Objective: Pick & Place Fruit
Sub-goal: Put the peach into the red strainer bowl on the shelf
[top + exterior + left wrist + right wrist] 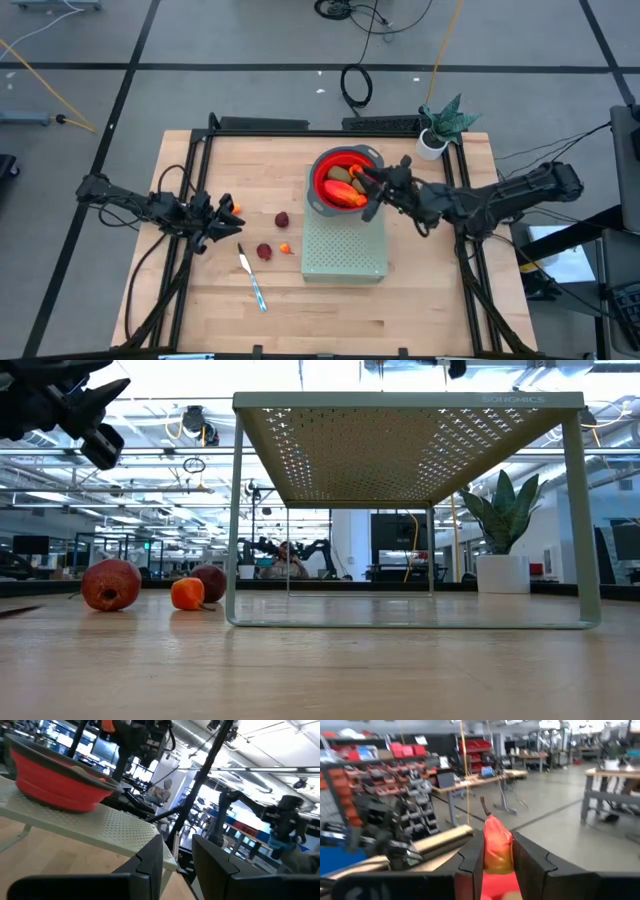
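Note:
A red bowl (322, 178) sits on a pale green perforated stand (345, 252). It holds the elongated red-orange fruit (347, 198) and brown-green ovals (340, 176). My right gripper (362, 180) hovers over the bowl's right half, shut on a small orange fruit (497, 849). On the table lie two dark red balls (283, 219) (264, 251) and a tiny orange ball (287, 248). Another orange ball (232, 208) lies beside my left gripper (216, 224). That gripper is open, empty and raised off the table (95, 415). My right gripper pinches the small orange fruit between its two fingers, by the fruit's sides (487, 852). Its dark stem (483, 807) sticks out past the fingertips. The fruit is lifted clear, above the red bowl (500, 887).
A thin knife with a light-blue handle (252, 278) lies on the table near the front, left of the stand. A potted plant (436, 135) stands at the far right corner. A black frame runs along the table's edges (260, 125). Bare wood shows near the front edge.

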Motion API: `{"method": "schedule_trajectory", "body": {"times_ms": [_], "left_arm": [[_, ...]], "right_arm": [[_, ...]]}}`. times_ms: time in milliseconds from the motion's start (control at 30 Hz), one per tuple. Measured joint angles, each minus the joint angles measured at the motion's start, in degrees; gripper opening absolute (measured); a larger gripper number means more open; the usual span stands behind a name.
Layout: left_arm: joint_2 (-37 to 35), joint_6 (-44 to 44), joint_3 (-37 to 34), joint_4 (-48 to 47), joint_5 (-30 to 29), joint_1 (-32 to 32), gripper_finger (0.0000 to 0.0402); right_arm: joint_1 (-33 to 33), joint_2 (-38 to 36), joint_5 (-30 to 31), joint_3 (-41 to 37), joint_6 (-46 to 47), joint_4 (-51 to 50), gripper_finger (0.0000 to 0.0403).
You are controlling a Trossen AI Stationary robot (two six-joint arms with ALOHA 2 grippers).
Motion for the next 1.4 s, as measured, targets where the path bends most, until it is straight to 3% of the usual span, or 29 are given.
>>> {"method": "schedule_trajectory", "body": {"times_ms": [267, 633, 867, 1033, 1400], "left_arm": [[0.0, 0.02, 0.0, -0.04, -2.66, 0.0, 0.0102], [-0.02, 0.02, 0.0, -0.07, -2.68, 0.0, 0.0102], [-0.02, 1.36, 0.0, -0.11, -2.7, 0.0, 0.0102], [0.0, 1.31, 0.0, -0.11, -2.69, 0.0, 0.0102], [0.0, 1.33, 0.0, -0.12, -2.68, 0.0, 0.0102]], "right_arm": [[-2.71, 1.05, -7.16, -0.02, 6.76, -11.03, 0.0079], [-2.83, 0.99, -10.6, -0.02, 11.33, -21.96, 0.0079], [-4.68, 0.97, -11.07, -0.02, 13.74, -23.73, 0.0082], [-6.22, 0.97, -16.57, -0.02, 13.87, -23.81, 0.0099], [-6.52, 0.97, -16.6, -0.02, 13.64, -23.97, 0.0133]]}}
